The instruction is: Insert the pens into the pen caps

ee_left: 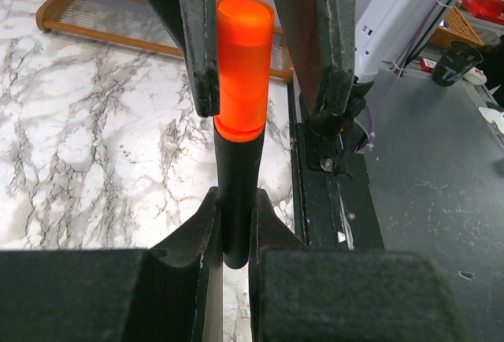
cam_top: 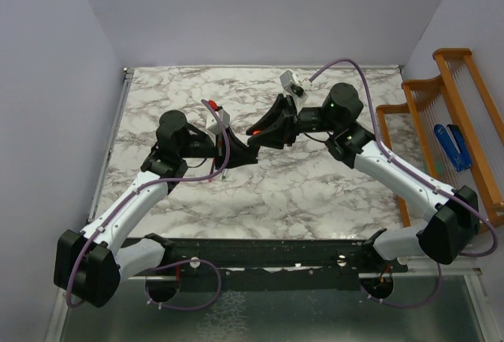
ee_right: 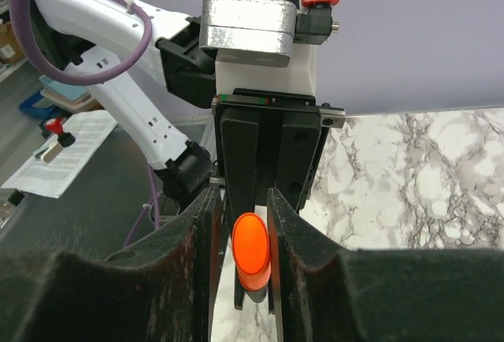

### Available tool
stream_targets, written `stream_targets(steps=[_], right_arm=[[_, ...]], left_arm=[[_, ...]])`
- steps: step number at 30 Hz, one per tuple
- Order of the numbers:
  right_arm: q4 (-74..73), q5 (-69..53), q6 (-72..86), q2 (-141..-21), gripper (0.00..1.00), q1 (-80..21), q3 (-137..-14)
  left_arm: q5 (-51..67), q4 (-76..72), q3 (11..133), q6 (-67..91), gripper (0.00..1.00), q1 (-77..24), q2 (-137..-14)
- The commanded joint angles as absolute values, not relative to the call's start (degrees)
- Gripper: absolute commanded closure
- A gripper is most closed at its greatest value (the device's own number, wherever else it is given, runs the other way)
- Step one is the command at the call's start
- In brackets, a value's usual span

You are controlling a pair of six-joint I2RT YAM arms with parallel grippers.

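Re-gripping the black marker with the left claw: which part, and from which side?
Take the black marker below the orange cap, clamping across its round barrel, coming from the uncapped end as the left claw does now; the right claw covers the cap.

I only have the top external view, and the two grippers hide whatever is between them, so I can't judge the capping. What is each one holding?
Observer: The left wrist view shows the left gripper shut on the barrel of the black marker.
Operator: And the right one?
Observer: Its own wrist view shows the right gripper clamped on the orange cap.
Operator: Is the cap on the marker?
Observer: In the left wrist view the cap's open end sits over the barrel's end, in line with it, with no gap showing. I cannot tell whether it is fully seated.
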State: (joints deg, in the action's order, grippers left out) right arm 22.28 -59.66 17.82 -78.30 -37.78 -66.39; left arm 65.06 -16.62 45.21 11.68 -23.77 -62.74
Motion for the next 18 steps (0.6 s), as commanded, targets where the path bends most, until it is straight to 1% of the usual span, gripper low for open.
stream_targets(steps=[1,14,16,18], right_arm=[[21.52,-71.25,22.15,-74.90,0.66,-39.02,-64.51],[21.28,-69.95,21.74,-73.59,0.63,-39.05,-63.33],[21.30,-69.52,21.55,-73.63,0.63,-39.04,-63.20],[21.27,-69.19,21.40,-73.89,0.67,-39.03,-63.28]], left_arm=[[55.42,-16.34,46.09,12.56,1.00,-21.64,-63.14],[54.40,-16.86,47.44,13.36,1.00,-21.18,-64.36],[54.53,-16.96,47.50,13.51,1.00,-21.17,-64.30],[54.66,-17.05,47.46,13.61,1.00,-21.18,-64.31]])
